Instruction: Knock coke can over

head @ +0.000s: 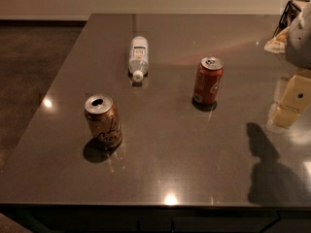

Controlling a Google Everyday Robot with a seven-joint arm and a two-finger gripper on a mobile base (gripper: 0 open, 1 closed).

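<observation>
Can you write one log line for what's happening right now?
coke can: upright, not knocked yet | gripper: right side of view, apart from can | orange-brown can: upright, front left | bottle: lying down

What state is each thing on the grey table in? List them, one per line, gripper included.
Red coke can with silver top: upright, not knocked over.
Orange-brown can with dark script: upright, top opened.
Clear plastic bottle: lying on its side, white cap toward camera.
Gripper: at right edge, apart from the coke can.
</observation>
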